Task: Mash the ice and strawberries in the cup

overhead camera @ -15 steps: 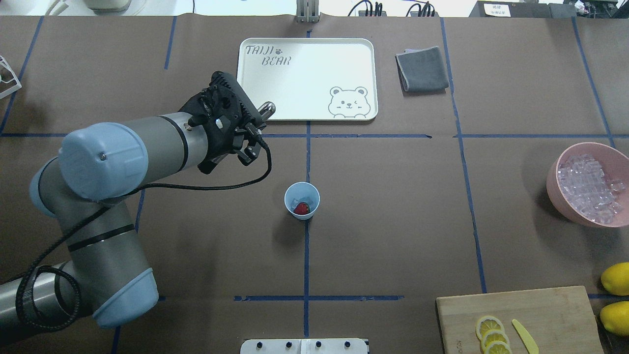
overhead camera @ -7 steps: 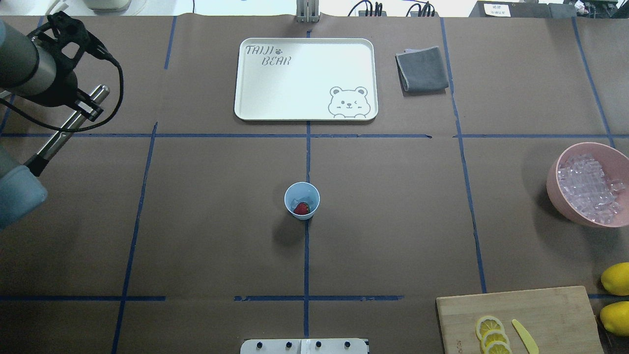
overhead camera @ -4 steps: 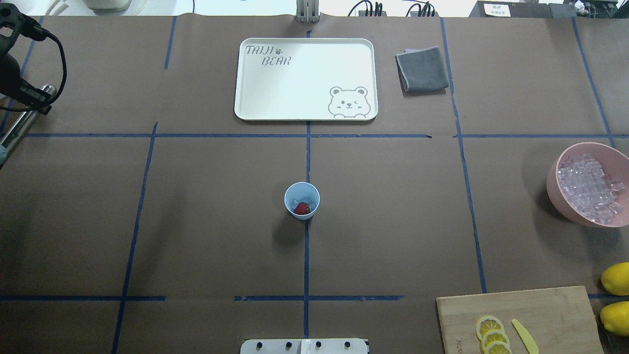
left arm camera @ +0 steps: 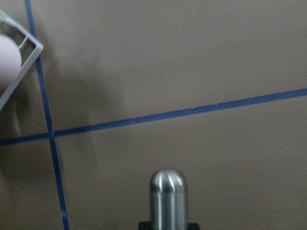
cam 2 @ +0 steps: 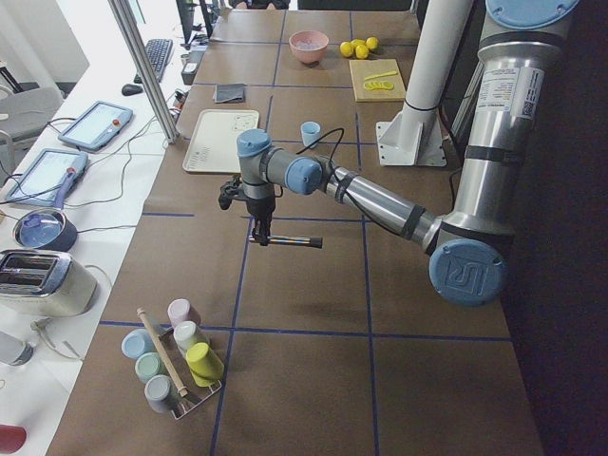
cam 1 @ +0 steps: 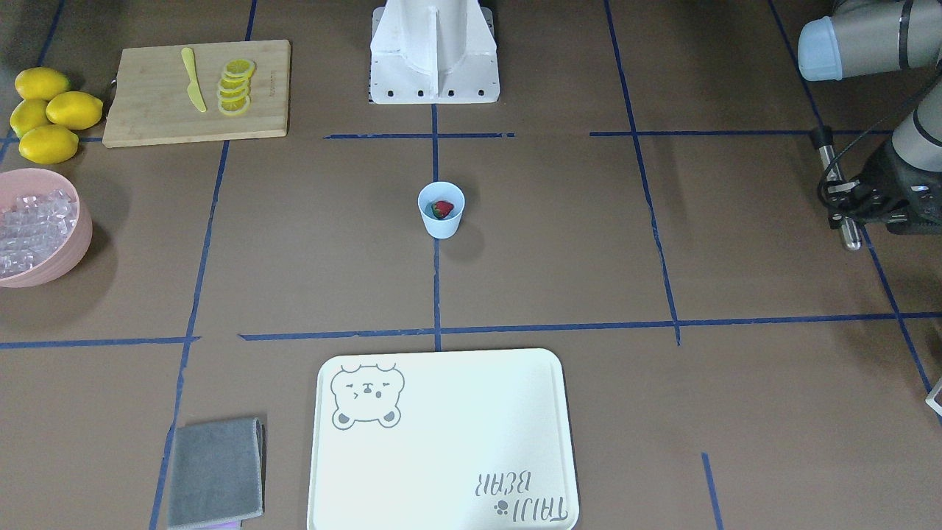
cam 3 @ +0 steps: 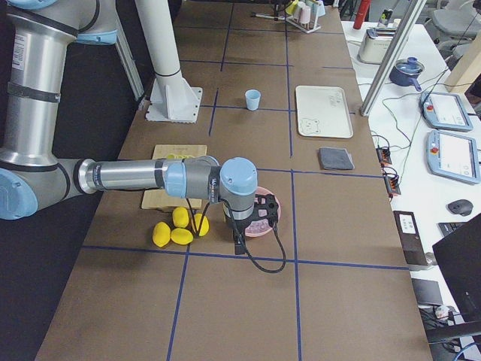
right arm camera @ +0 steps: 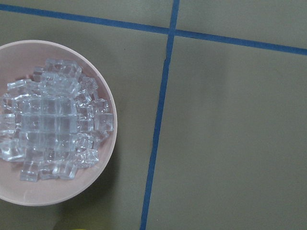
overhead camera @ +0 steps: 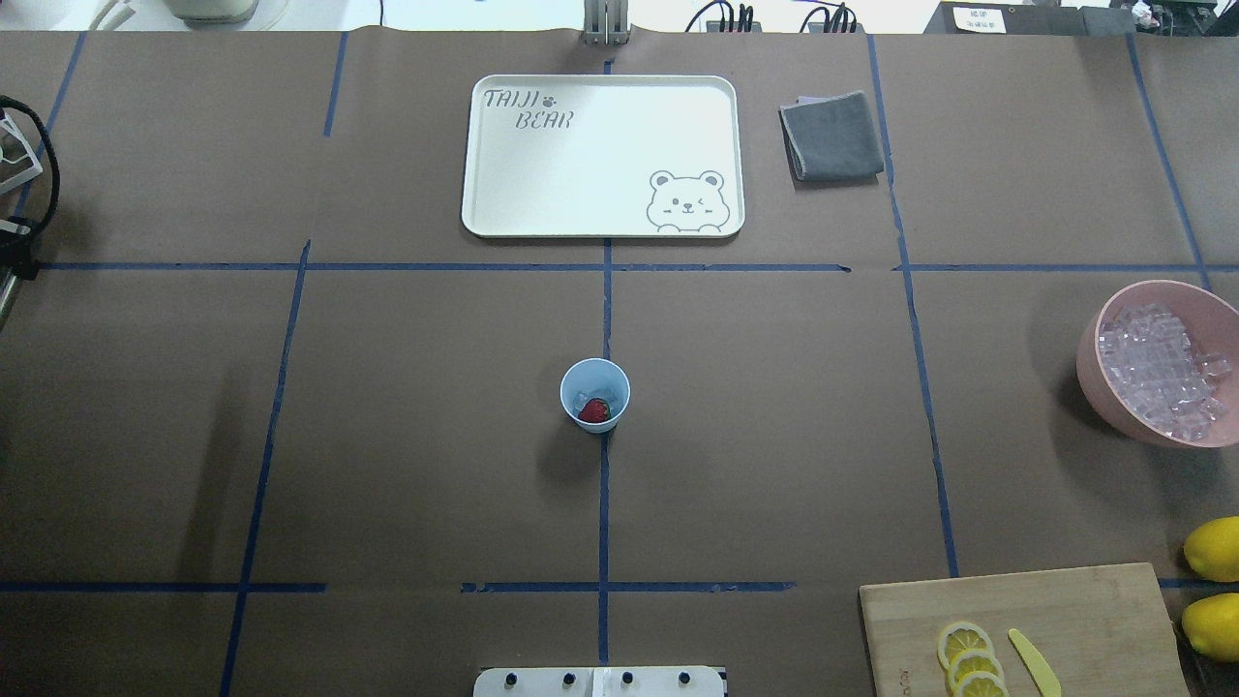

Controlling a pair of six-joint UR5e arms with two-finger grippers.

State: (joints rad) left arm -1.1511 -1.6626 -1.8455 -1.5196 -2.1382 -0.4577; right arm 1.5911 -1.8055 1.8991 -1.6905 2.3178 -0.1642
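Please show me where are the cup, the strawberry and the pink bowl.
cup [cam 1: 441, 225]: front-facing view, outer wall.
strawberry [cam 1: 441, 209]: front-facing view, red flesh.
pink bowl [cam 1: 75, 246]: front-facing view, outer wall.

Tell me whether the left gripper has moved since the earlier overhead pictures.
Yes. Overhead, the left gripper, holding the metal muddler, went leftward from beside the tray to the view's left edge.
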